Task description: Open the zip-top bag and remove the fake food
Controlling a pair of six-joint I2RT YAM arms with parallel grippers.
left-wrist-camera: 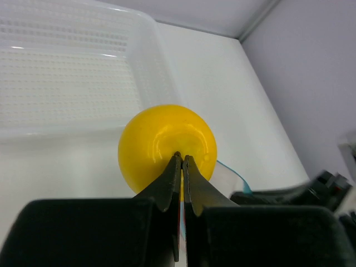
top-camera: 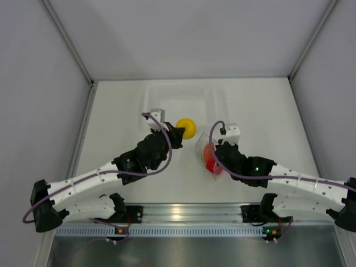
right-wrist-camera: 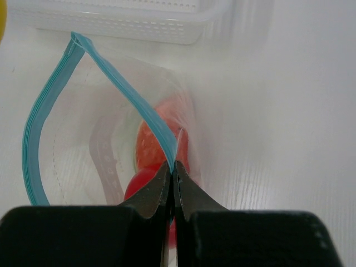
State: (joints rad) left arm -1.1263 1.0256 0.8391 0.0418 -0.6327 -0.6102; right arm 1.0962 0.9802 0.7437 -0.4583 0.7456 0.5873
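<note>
The zip-top bag [top-camera: 206, 143] lies right of centre with its mouth spread open. Its teal zip strip [right-wrist-camera: 33, 133] forms a loop in the right wrist view. My right gripper [top-camera: 216, 151] [right-wrist-camera: 173, 166] is shut on one side of that strip. Inside the bag [right-wrist-camera: 67, 150] lie a red round fruit [right-wrist-camera: 139, 182] and an orange-red piece [right-wrist-camera: 149, 146]. My left gripper [top-camera: 178, 133] [left-wrist-camera: 181, 157] is shut on the yellow round fruit [top-camera: 187, 127] [left-wrist-camera: 161, 136], which is held up outside the bag, left of its mouth. A bit of the bag [left-wrist-camera: 231, 177] shows behind the left fingers.
A rigid clear perforated tray [top-camera: 178, 92] [left-wrist-camera: 67, 83] [right-wrist-camera: 111, 22] stands at the back centre, just beyond the yellow fruit and the bag. Grey walls close in the white table on three sides.
</note>
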